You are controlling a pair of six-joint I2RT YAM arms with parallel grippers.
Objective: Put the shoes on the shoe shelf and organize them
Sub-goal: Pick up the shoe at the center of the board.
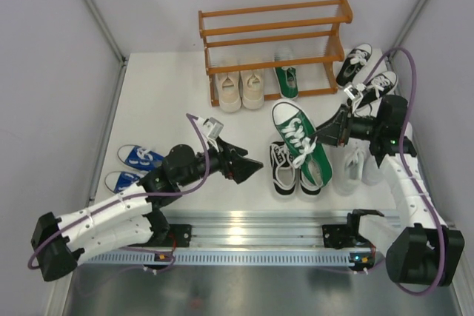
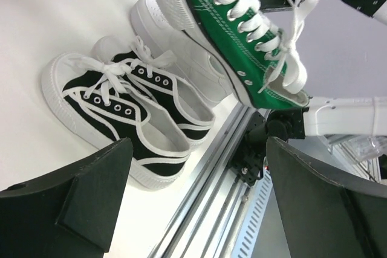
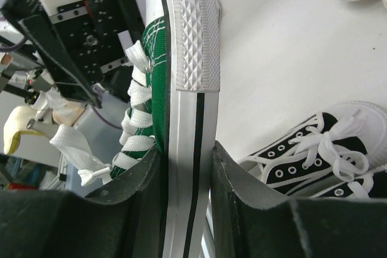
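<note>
My right gripper [image 1: 324, 135] [image 3: 184, 167] is shut on the white sole edge of a green shoe [image 1: 298, 138] [image 3: 184, 58], holding it tilted above the table in front of the shoe shelf [image 1: 274, 35]. My left gripper [image 1: 250, 168] [image 2: 199, 144] stands open with nothing in it, just left of that green shoe [image 2: 242, 22] and of a black pair [image 1: 285, 169] [image 2: 121, 113]. On the shelf's bottom tier rest a beige pair [image 1: 241, 88] and another green shoe [image 1: 286, 79].
A blue pair [image 1: 135, 168] lies at the table's left edge. A white pair [image 1: 357, 168] sits under the right arm, and a second black pair [image 1: 366, 72] lies right of the shelf. The metal rail [image 1: 252, 223] runs along the near edge.
</note>
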